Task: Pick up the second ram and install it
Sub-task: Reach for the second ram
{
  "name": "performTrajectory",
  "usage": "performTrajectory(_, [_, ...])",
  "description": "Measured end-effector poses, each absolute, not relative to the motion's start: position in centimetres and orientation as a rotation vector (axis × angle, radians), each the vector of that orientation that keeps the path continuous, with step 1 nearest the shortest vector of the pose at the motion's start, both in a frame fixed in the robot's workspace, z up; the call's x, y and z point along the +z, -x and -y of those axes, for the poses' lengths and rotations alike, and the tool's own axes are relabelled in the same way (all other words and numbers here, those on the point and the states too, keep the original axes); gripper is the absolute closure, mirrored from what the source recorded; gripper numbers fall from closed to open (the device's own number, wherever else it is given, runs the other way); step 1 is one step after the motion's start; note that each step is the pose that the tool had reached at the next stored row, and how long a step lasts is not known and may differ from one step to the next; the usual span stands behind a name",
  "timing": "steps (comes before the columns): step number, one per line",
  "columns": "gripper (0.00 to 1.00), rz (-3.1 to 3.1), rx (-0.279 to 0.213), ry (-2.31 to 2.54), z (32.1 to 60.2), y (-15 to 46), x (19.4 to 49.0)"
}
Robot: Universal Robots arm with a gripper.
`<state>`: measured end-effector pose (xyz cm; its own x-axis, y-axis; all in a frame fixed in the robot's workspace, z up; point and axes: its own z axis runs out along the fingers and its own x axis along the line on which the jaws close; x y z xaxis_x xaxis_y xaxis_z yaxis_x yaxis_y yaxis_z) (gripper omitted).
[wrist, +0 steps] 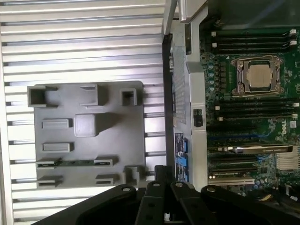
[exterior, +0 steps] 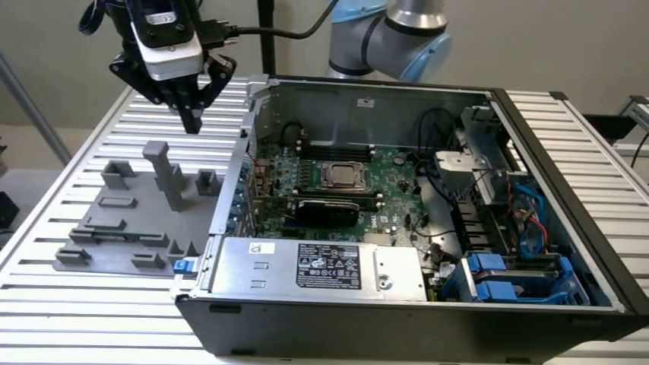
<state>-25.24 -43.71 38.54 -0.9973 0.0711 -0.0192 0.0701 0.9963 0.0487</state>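
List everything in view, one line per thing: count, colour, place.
table: one, pale slatted metal, under everything
holder tray: one, grey, on the table at the exterior view's left of the case
second ram: one, green, lying in the holder tray
computer case: one, black, open, on the table
motherboard: one, green, inside the case
processor: one, silver, mid-motherboard
power supply: one, silver-grey, along the case's near edge
drive caddies: count unclear, blue, case corner at the exterior view's right
robot arm: one, silver and light blue, behind the case
gripper: one, black, shut, nothing seen in it, above the holder tray
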Motion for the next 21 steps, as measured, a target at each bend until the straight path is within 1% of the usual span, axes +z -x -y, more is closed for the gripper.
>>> performTrajectory(21, [0.89,-3.118,0.075,-0.11,44.3,34.8,37.3])
